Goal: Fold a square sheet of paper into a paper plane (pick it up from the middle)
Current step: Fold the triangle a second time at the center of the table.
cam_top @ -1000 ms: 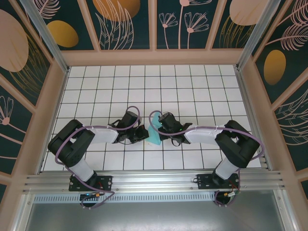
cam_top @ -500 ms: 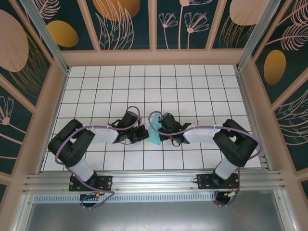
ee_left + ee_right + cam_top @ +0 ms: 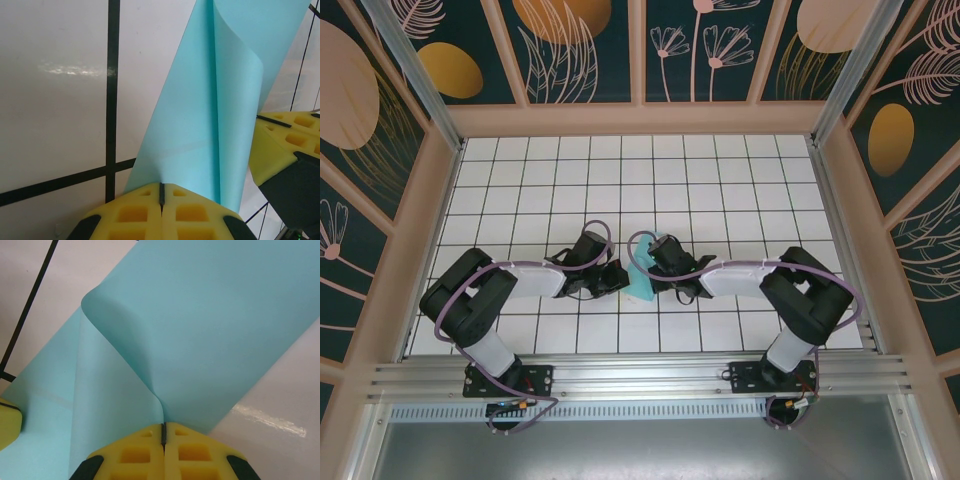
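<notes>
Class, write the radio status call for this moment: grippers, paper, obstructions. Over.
Left gripper shut, pressing on the square sheet of paper. Right gripper shut on it. Sheet curled between them. No obstruction seen.

We find the square sheet of paper [image 3: 642, 279] near the middle of the desk [image 3: 720, 180], somewhat closer to the near edge than to the far one. It sits between our two claws. The left claw [image 3: 622, 279] is just left of it and the right claw [image 3: 657, 277] just right of it. The right one pinches the sheet and the left one, shut, presses on it, so the two face each other across it. Seen from the left wrist, the sheet stretches ahead of the left claw, with the right claw beside it at the right. From the right wrist, the sheet curls ahead of the right claw, with the left claw at the lower left.
</notes>
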Controlling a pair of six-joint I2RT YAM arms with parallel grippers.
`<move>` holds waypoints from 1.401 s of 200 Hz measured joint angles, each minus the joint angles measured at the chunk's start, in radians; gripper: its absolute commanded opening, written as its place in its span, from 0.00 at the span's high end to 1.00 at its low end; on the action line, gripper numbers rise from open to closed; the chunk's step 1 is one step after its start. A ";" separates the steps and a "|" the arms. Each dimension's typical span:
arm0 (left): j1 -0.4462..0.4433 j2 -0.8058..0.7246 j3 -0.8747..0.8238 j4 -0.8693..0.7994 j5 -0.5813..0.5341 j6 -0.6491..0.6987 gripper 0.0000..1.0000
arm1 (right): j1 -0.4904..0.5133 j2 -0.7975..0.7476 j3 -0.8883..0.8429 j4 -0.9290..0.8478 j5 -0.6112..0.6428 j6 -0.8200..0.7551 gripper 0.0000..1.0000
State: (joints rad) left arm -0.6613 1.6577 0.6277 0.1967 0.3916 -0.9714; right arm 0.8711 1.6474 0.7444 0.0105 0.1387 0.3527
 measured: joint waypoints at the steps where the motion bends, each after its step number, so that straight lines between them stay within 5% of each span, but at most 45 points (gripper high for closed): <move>1: 0.000 0.000 0.000 0.000 0.000 0.000 0.98 | 0.000 0.000 0.000 0.000 0.000 0.000 1.00; 77: -0.002 -0.077 0.018 -0.095 -0.087 0.009 0.81 | 0.000 0.005 0.002 0.008 0.000 0.000 1.00; 150: -0.002 -0.056 0.124 0.015 -0.057 -0.055 0.92 | -0.001 0.005 -0.003 0.018 -0.001 0.001 1.00; 280: -0.002 0.134 0.147 0.101 -0.032 -0.104 0.94 | -0.002 0.005 -0.010 0.038 -0.002 0.005 1.00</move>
State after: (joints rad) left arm -0.6632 1.7912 0.7750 0.2977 0.3592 -1.0752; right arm 0.8692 1.6527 0.7341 0.0483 0.1371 0.3580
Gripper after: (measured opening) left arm 0.067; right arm 0.066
